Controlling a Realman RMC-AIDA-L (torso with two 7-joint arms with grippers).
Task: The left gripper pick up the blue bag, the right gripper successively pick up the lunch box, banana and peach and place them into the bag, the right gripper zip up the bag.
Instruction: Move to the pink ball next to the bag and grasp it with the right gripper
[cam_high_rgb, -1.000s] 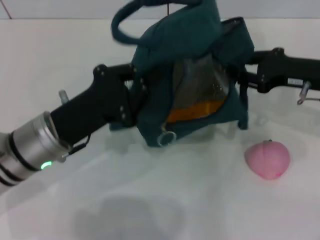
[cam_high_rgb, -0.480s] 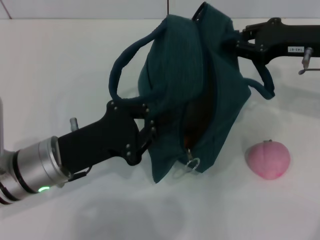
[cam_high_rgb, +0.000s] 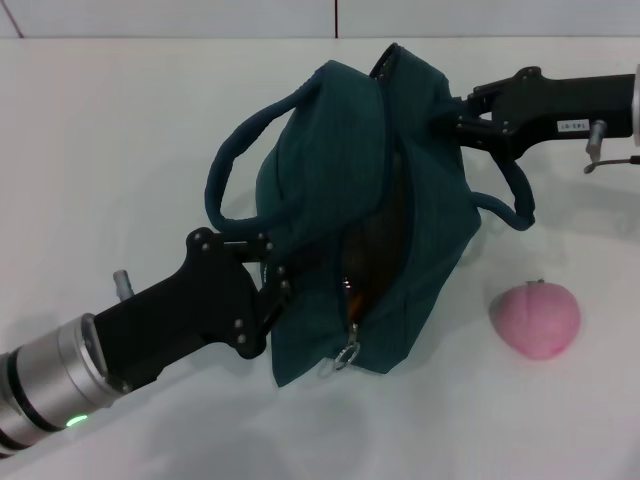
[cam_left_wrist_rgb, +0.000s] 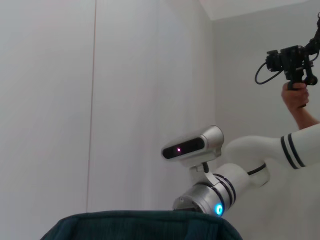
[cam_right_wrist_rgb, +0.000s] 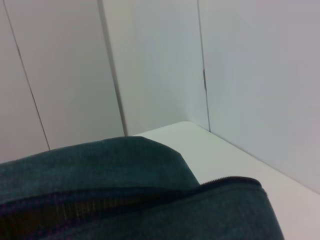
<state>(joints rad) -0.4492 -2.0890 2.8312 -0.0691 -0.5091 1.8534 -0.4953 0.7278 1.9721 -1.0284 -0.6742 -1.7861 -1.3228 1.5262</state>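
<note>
Bags: one blue bag (cam_high_rgb: 400, 200) (two hands gripping); one peach (cam_high_rgb: 536, 319).

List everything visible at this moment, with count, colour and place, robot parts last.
bag: one, dark teal, held up off the table between the two grippers, zip partly open, something orange showing in the gap.
zip pull: one, metal ring, at the bag's near end.
peach: one, pink, on the table to the right of the bag, apart from it.
table: one, white, under everything.
camera rig: one, black, held in a person's hand, seen in the left wrist view.
left gripper: one, black, at the bag's near left side, on the fabric.
right gripper: one, black, at the bag's far right end.
</note>
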